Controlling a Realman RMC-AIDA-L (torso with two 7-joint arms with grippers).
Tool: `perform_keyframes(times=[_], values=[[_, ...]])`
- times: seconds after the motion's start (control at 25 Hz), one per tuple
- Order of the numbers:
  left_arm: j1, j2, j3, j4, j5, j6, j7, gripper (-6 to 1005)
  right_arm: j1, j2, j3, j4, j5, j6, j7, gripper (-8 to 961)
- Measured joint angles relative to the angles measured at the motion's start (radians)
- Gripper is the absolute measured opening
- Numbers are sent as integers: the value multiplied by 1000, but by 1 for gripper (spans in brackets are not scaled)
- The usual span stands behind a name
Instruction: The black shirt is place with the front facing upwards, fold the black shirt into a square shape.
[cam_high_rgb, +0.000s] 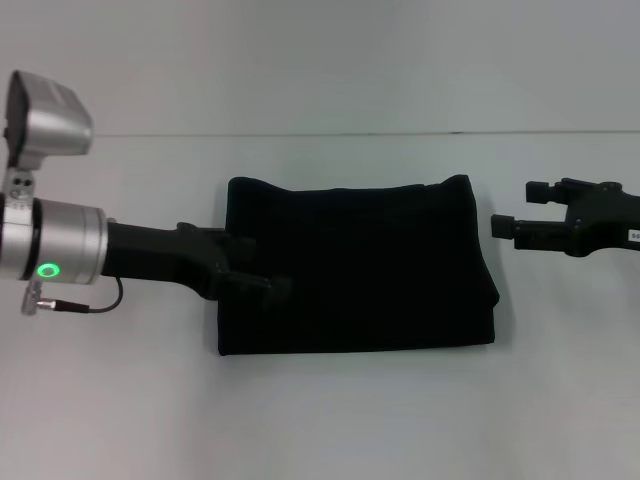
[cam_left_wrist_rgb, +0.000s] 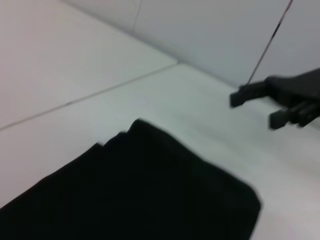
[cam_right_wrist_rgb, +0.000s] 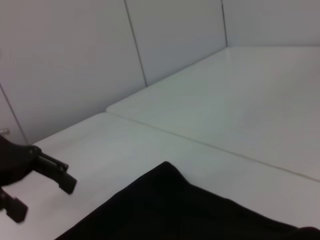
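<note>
The black shirt (cam_high_rgb: 370, 270) lies folded into a rough rectangle in the middle of the white table (cam_high_rgb: 330, 420). It also fills the lower part of the left wrist view (cam_left_wrist_rgb: 150, 195) and of the right wrist view (cam_right_wrist_rgb: 175, 210). My left gripper (cam_high_rgb: 268, 267) reaches in from the left, over the shirt's left edge. The right wrist view shows this left gripper (cam_right_wrist_rgb: 45, 200) open, with bare table between its fingers. My right gripper (cam_high_rgb: 520, 208) hovers just off the shirt's upper right corner, open and holding nothing. The left wrist view shows the right gripper (cam_left_wrist_rgb: 255, 110) spread too.
Bare white table surrounds the shirt in front and on both sides. A seam (cam_high_rgb: 400, 132) runs across the table behind the shirt. White wall panels (cam_right_wrist_rgb: 175, 35) stand beyond the table.
</note>
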Motion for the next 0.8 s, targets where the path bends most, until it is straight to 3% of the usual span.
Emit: perform_keyframes(times=[0.4,0.64,0.8], values=[[-39,-5,32,11,-11,-33,-201,952,0,9,-7,13,6,18,-11,915],[-53,-14,36,20,-12,-26,-209,952,2,19,-20,28,11,-17,-67,915],[-50,-11,31,28,-13,-19,-208,952,-1,14,-23,36,7,-69,-70,915]])
